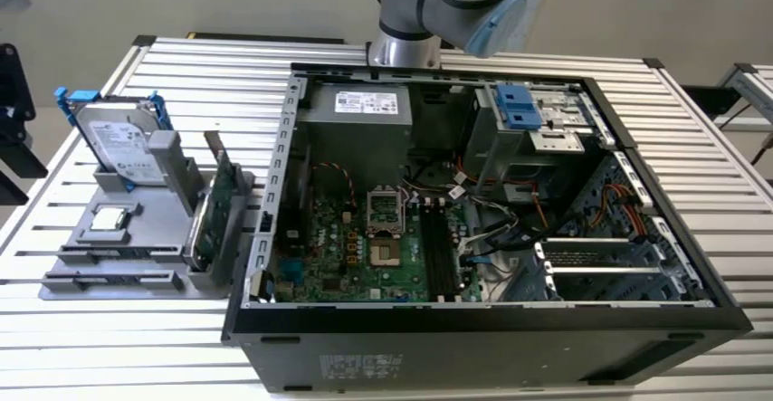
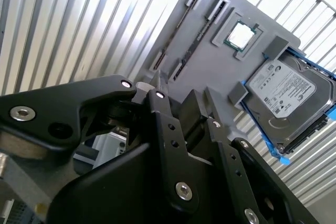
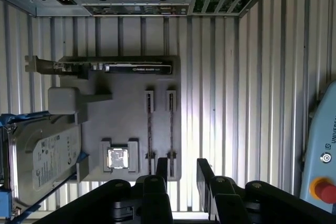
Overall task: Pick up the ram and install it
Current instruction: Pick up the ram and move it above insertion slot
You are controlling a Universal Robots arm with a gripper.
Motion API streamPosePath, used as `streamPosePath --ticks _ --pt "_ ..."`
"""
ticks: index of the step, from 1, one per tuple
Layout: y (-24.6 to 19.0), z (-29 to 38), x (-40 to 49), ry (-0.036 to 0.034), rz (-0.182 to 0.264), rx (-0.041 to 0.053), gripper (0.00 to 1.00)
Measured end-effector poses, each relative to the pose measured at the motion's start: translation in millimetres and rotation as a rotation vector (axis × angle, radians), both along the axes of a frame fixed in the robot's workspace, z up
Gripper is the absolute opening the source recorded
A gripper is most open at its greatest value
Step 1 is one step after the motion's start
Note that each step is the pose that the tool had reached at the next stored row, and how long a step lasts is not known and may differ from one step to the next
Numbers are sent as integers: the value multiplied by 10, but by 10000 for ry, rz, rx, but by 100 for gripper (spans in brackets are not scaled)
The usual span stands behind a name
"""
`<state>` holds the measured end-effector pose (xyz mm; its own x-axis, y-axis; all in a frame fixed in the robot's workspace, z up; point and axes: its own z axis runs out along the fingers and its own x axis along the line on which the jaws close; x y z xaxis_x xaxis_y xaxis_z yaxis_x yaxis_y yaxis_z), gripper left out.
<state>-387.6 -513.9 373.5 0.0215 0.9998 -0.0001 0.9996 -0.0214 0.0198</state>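
Observation:
Two ram sticks, thin and dark, stand on edge in parallel slots of the grey holder [image 3: 126,124]: one ram stick [image 3: 149,129] beside the other [image 3: 171,129]. In the second wrist view the ram [image 2: 176,32] runs along the holder's edge. In the exterior view the ram [image 1: 115,254] lies at the holder's near end, at the exterior view's left. My gripper [image 3: 182,167] hangs high above the holder, open, with nothing between its fingers [image 3: 161,167]. The black memory slots [image 1: 441,252] sit on the motherboard inside the open case.
The holder also carries a silver hard drive [image 1: 121,143] with a blue bracket, a processor chip [image 1: 109,218] and an upright green card [image 1: 217,206]. The open computer case [image 1: 483,319] stands right beside it. A pendant with a red button [image 3: 323,190] lies on the slatted table.

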Motion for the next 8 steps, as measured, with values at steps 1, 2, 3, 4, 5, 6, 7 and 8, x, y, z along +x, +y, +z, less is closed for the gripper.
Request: streamPosePath --ticks 1,2,3,4,5,6,7,8 --pt "2 -7 0 -1 0 1 100" --pt "4 -13 0 0 0 0 100" --pt "5 -20 1 1 0 0 100" --pt "6 -25 0 2 -1 -1 100" --pt "6 -31 0 1 -2 -1 100" --pt "6 -36 0 1 -1 -1 100" --pt "6 -42 0 1 -2 0 100" --pt "6 -45 0 1 -2 0 100"
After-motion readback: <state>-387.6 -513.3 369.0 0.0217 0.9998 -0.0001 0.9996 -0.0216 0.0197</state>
